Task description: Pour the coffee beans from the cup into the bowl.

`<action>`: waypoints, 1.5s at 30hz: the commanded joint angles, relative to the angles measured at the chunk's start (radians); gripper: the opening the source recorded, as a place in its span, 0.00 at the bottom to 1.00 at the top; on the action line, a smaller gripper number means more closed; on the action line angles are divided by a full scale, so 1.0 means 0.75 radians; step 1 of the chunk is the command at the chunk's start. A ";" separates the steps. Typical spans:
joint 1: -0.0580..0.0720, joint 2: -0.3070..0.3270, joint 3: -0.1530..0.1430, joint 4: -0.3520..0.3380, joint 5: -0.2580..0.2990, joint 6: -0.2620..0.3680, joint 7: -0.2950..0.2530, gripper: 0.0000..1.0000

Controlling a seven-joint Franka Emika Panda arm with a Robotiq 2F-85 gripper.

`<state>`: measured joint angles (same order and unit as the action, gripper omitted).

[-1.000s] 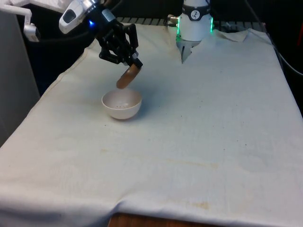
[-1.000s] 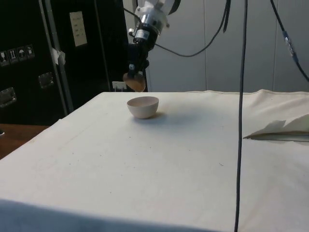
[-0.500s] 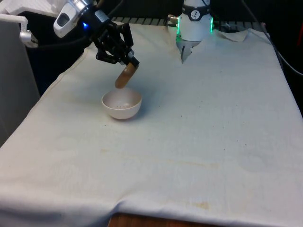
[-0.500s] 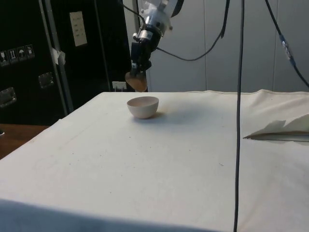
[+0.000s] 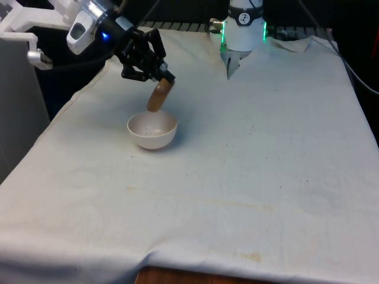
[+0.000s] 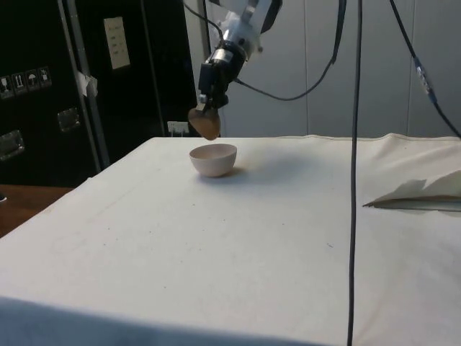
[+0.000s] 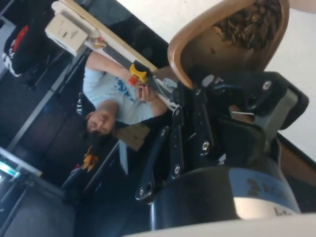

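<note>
Black two-finger gripper (image 5: 161, 78), jaws clenched on tilted brown cup (image 5: 158, 96), directly above round white bowl (image 5: 152, 131) near desk (image 5: 249, 154) edge; coffee beans (image 7: 249, 25) inside cup.

A white cloth (image 5: 249, 154) covers the table, lightly creased and faintly stained toward its near edge, where a strip of brown wood (image 5: 177, 277) shows beneath it. Black curtains (image 5: 177, 9) hang behind the far end. In the side view, dark cabinets (image 6: 72, 86) stand behind, one bearing a pale label (image 6: 116, 42), beside a plain light wall (image 6: 302, 101). Black cables (image 6: 354, 166) hang down in front. A second robot arm's grey pointed gripper is over the cloth. In the wrist view a person (image 7: 118, 98) in a light shirt sits, perhaps holding a tool.
</note>
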<state>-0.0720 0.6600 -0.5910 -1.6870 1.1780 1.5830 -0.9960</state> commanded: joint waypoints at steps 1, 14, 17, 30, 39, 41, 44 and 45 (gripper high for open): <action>-0.017 0.017 0.004 0.017 0.013 -0.036 -0.003 0.01; -0.012 0.072 -0.055 0.041 0.091 -0.129 -0.028 0.01; -0.035 0.111 -0.064 0.081 0.128 -0.199 -0.023 0.01; -0.031 0.167 -0.127 0.120 0.221 -0.331 -0.035 0.01; -0.041 0.185 -0.128 0.127 0.245 -0.375 -0.043 0.01; -0.043 0.187 -0.128 0.125 0.249 -0.380 -0.044 0.01; -0.045 0.191 -0.129 0.124 0.260 -0.392 -0.047 0.01; -0.047 0.191 -0.128 0.124 0.264 -0.399 -0.047 0.01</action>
<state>-0.1000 0.8010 -0.6920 -1.5990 1.3760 1.2910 -1.0350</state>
